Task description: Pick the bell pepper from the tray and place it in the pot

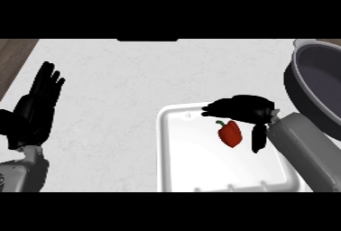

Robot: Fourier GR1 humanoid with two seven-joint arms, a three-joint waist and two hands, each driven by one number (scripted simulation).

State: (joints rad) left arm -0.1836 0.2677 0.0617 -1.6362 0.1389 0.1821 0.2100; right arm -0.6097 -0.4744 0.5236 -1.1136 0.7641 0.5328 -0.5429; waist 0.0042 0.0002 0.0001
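Two hands show in my head view. The left hand (33,110) sits at the left edge of the frame, mid height. Its palm is flat and its fingers are straight and pointing up, holding nothing, resting over the white counter (113,90). The grey left forearm (23,173) comes in at the lower left corner.

The right hand (243,109) is right of centre, over the upper right part of the white tray (193,167). The grey right forearm (303,149) runs in from the lower right. Its fingers (216,109) reach leftward along the tray's top rim and its thumb (257,137) points down the frame. The two are spread apart and not clamped on anything.

The bell pepper (230,134), red with a small green stem at its top, lies on the tray floor. It is just below the fingers and just left of the thumb, in the gap between them. I cannot tell whether either touches it.

The tray fills the lower centre-right of the frame and has rounded corners and a raised rim.

The pot (326,83), dark inside with a grey rim, is at the upper right edge and partly cut off. It sits up and to the right of the right hand, and the forearm's upper end is just beside its lower rim.

A wooden strip (15,54) shows in the upper left corner, beside the counter.
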